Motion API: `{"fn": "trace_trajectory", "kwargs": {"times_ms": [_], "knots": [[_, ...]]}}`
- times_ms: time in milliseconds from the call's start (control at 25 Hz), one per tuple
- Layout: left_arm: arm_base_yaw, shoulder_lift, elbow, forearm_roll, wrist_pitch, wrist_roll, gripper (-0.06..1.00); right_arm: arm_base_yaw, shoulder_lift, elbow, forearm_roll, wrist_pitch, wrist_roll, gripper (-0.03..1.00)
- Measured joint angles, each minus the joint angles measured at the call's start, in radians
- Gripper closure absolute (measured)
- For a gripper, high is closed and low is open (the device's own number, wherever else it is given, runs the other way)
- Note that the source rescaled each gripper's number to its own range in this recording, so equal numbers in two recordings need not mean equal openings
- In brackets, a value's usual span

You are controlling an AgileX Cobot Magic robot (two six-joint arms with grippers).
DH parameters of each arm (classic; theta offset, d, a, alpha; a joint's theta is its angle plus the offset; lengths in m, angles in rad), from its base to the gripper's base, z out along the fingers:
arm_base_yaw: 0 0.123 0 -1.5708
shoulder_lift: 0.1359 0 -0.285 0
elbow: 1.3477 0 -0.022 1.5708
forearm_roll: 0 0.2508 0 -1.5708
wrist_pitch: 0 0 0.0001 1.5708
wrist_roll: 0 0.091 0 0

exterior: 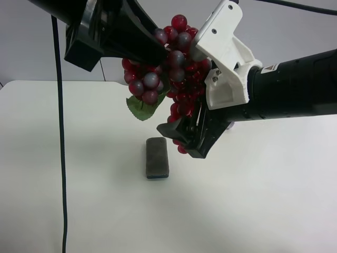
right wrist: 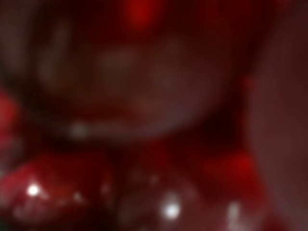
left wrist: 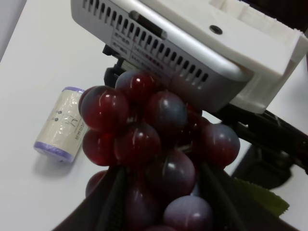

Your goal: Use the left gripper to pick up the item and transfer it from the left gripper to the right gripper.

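Exterior high view only: a grey block [exterior: 157,157] lies on the table [exterior: 263,200] below the grapes [exterior: 176,68]. A green leaf [exterior: 141,108] hangs at the bunch's side.
Left wrist view only: a cream roll [left wrist: 60,124] lies on the table, apart from the bunch.
Right wrist view: blurred red grapes fill it.
Left gripper [left wrist: 162,168]: slants down from above, clamped on the upper grapes, and the bunch hangs in the air.
Right gripper [exterior: 185,139]: comes from the opposite side with its white wrist block [exterior: 226,58] beside the bunch's top. Its fingers straddle the lowest grapes; whether they grip cannot be told.
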Motion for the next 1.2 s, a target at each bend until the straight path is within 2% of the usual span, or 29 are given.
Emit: {"fn": "trace_trajectory", "kwargs": {"times_ms": [80,120,200,240,560,680,720,840,880,1000,1200], "knots": [[0.0,0.0,0.0,-0.001,0.0,0.0,0.94,0.0,0.002,0.0,0.0,-0.002,0.0,0.48],[0.0,0.0,0.0,-0.001,0.0,0.0,0.94,0.0,0.002,0.0,0.0,-0.002,0.0,0.63],[0.0,0.0,0.0,-0.001,0.0,0.0,0.94,0.0,0.002,0.0,0.0,-0.002,0.0,0.87],[0.0,0.0,0.0,-0.001,0.0,0.0,0.94,0.0,0.003,0.0,0.001,-0.002,0.0,0.91],[0.0,0.0,0.0,-0.001,0.0,0.0,0.94,0.0,0.003,0.0,0.003,-0.002,-0.001,0.91],[0.0,0.0,0.0,0.003,0.0,-0.047,0.94,0.0,0.003,0.0,0.003,-0.002,-0.001,0.91],[0.0,0.0,0.0,0.005,0.007,-0.068,0.89,0.0,0.003,0.0,0.003,-0.002,-0.001,0.91],[0.0,0.0,0.0,0.004,0.047,-0.095,0.56,0.0,0.003,0.0,0.003,-0.002,-0.001,0.91],[0.0,0.0,0.0,0.004,0.054,-0.098,0.48,0.0,0.003,0.0,0.003,-0.002,-0.001,0.92],[0.0,0.0,0.0,0.004,0.039,-0.099,0.41,0.0,0.003,0.0,0.003,-0.002,-0.001,0.94],[0.0,0.0,-0.001,0.004,0.0,-0.101,0.4,0.0,0.004,0.0,0.0,0.0,-0.003,0.95]]}}
